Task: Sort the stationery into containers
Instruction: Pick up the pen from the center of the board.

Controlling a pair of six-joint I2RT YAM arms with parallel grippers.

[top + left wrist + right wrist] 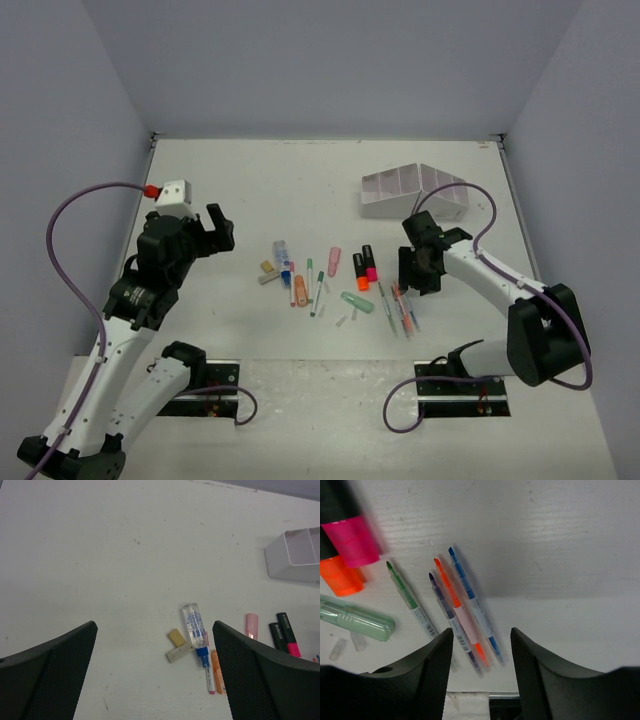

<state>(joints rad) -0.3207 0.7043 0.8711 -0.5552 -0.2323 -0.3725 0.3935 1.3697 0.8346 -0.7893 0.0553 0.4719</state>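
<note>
Pickup: right tool point(481, 636) half-open astride orange pen point(451, 592), ungripped | left tool point(154, 626) wide open | next you clamp, lift toward white organizer point(400, 207).

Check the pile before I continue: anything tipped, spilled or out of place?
Nothing looks spilled or broken. A small clear bottle with a blue cap lies tipped on its side next to the grey rectangular block. Two tiny clear plastic pieces, perhaps loose pen caps, sit beside the mint-green case.
</note>
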